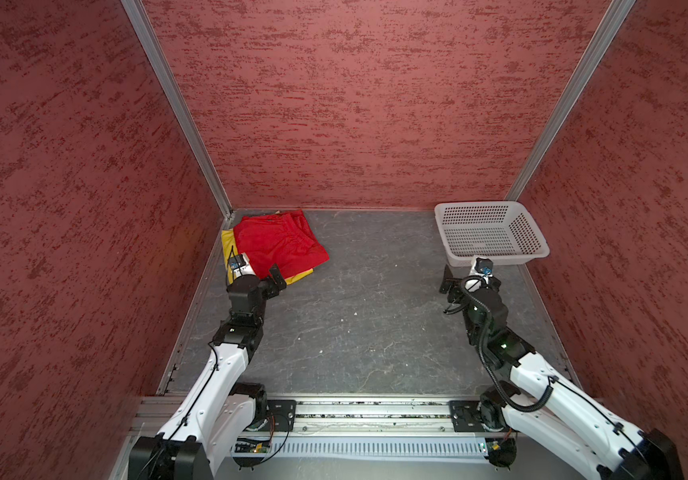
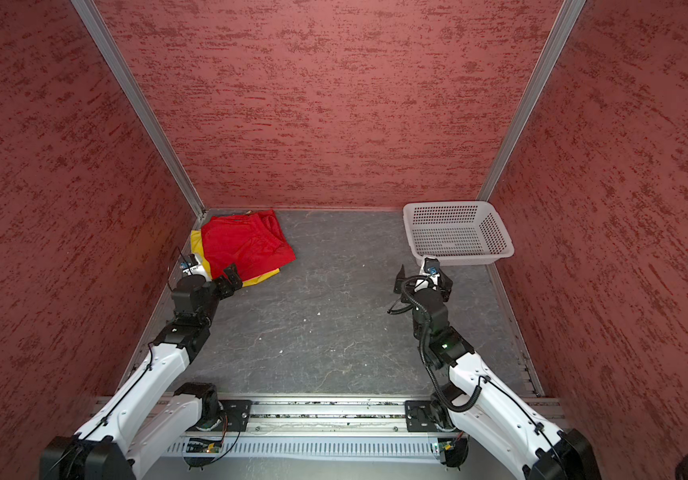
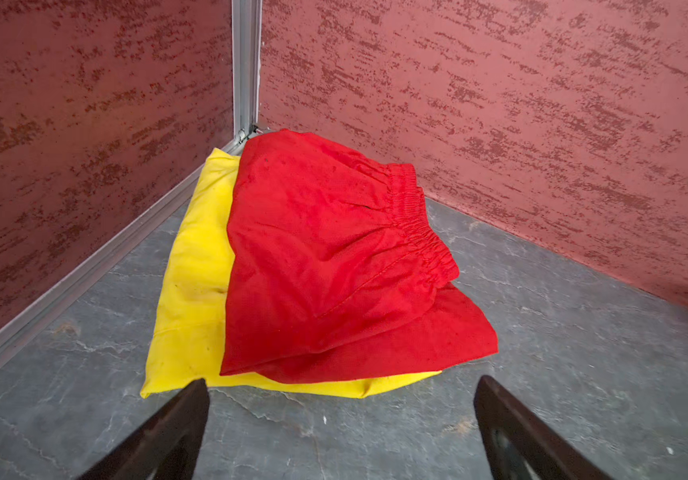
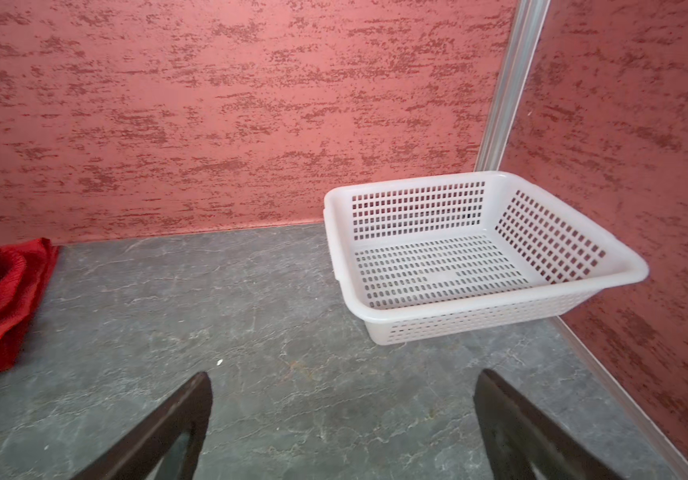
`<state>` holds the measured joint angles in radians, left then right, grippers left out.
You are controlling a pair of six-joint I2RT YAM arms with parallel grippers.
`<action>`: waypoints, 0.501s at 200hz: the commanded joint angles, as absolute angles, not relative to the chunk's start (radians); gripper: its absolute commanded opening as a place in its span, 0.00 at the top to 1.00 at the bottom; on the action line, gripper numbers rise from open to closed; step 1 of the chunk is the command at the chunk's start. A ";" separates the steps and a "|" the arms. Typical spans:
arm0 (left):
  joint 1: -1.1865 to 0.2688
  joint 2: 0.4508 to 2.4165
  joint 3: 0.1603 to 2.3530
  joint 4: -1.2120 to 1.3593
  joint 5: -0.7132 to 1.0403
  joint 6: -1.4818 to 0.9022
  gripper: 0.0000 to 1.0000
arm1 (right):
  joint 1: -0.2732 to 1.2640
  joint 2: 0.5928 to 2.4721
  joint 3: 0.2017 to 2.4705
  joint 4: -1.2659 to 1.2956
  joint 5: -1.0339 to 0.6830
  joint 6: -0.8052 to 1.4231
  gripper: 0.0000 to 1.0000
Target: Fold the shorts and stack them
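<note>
Lying in the far left corner of the table [image 1: 354,316], the yellow shorts [image 3: 192,291] are sitting folded flat beneath the red shorts [image 3: 325,257], which are resting on top, folded too, with the gathered waistband showing; the red pair is sitting a little askew, leaving a yellow strip showing along two sides; so both folding and stacking are looking done to me, with at most a tidying of the overlap remaining; the left gripper [image 3: 342,380] is hovering just short of the pile's near edge, jaws spread wide and carrying nothing, its arm reaching forward along the left wall; the middle of the table is lying bare; the right gripper [image 4: 344,374] is likewise hanging released and empty over the table, well apart from the shorts, its arm stretching toward the white basket [image 4: 458,318], which is standing empty in the far right corner.
</note>
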<state>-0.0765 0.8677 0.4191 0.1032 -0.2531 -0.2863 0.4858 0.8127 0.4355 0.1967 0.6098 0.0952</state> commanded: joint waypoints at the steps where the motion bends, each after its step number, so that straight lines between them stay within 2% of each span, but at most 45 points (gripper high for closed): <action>1: -0.049 0.860 0.325 0.316 -0.263 -0.208 0.00 | 0.461 0.868 0.418 0.260 0.668 0.058 0.01; 25: -0.006 0.893 0.278 0.393 -0.249 -0.180 0.01 | 0.428 0.945 0.359 0.352 0.669 0.058 0.01; 51: 0.063 1.050 0.250 0.565 -0.156 -0.170 0.00 | 0.344 1.005 0.373 0.379 0.601 0.103 0.01; 66: 0.076 1.164 0.274 0.618 -0.170 -0.168 0.00 | 0.304 1.050 0.386 0.422 0.589 0.091 0.01; 100: 0.096 1.287 0.347 0.653 -0.140 -0.156 0.00 | 0.217 1.212 0.353 0.571 0.596 0.093 0.01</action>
